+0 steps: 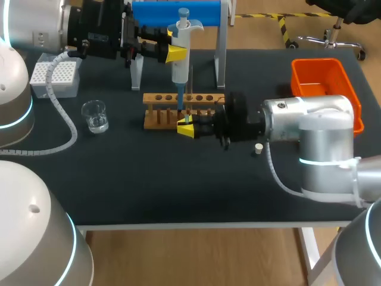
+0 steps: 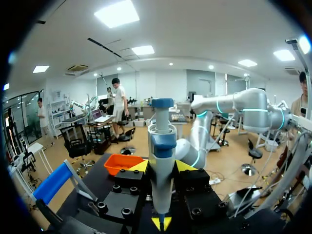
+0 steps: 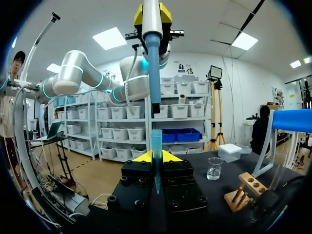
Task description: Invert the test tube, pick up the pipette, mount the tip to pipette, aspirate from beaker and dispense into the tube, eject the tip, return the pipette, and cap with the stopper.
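My left gripper (image 1: pixel 177 49) comes in from the upper left and is shut on the white-and-blue pipette (image 1: pixel 180 56), which it holds upright over the wooden rack (image 1: pixel 161 99). In the left wrist view the pipette (image 2: pixel 161 161) stands between the yellow fingertips (image 2: pixel 139 166). My right gripper (image 1: pixel 186 127) is in front of the rack and is shut on a light-blue pipette tip (image 3: pixel 156 146), held upright. The pipette's blue lower end (image 3: pixel 154 87) hangs just above the tip's mouth. A small white stopper (image 1: pixel 258 149) lies on the mat under my right arm.
A glass beaker (image 1: pixel 95 115) stands at the left, with the white tip box (image 1: pixel 56 77) behind it. An orange bin (image 1: pixel 324 83) sits at the back right. The blue pipette stand (image 1: pixel 221 59) rises behind the rack.
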